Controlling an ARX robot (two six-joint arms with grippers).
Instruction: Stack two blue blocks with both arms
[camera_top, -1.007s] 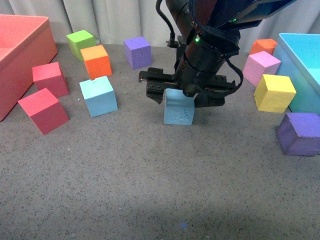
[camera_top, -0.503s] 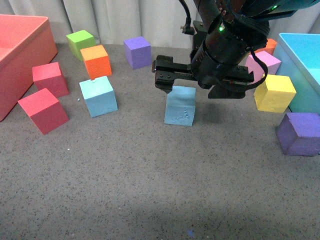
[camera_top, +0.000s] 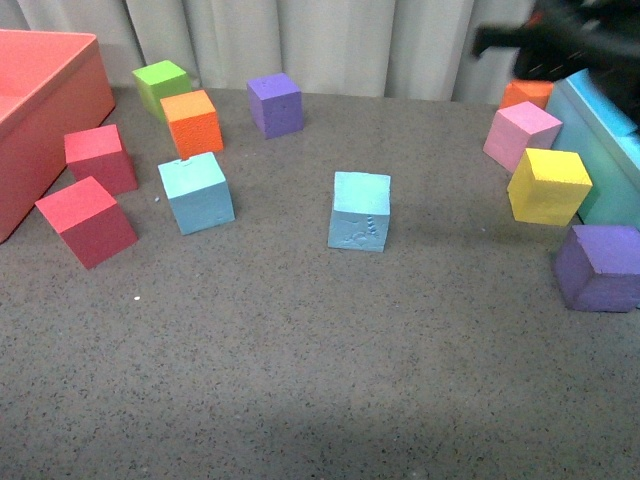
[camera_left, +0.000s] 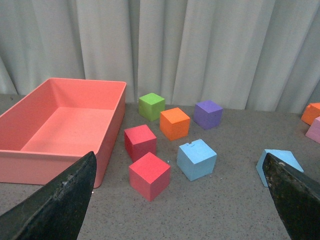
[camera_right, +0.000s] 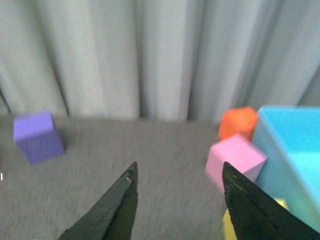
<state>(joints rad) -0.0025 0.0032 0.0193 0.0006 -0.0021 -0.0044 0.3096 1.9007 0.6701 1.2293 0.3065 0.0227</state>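
Front view, left to right: the plain blue block (camera_top: 197, 192) sits on the grey table (camera_top: 300, 350) just right of the red cubes (camera_top: 85, 220), untouched and in the same spot as half a second ago. Well apart from it, at table centre, the embossed blue block (camera_top: 360, 210) stands upright and alone, its marks facing the camera. The change concerns this second block. Half a second ago the right arm hung directly over it with the pincer spread at its top; now the right arm (camera_top: 565, 35) is only a blurred dark shape at the upper right, above the pink cube (camera_top: 522, 135) and the light-blue bin (camera_top: 605, 150). The block has not shifted with that departure. Judgement: the right side's placing is complete, both blocks rest on the table, no stack exists, and the next lift appears to fall to the left gripper (camera_left: 179, 165). In the left wrist view that gripper is spread wide and carries nothing, with both blue blocks visible between its fingers. In the right wrist view, smeared by motion, the right gripper (camera_right: 179, 167) is likewise parted and empty, facing the curtain.
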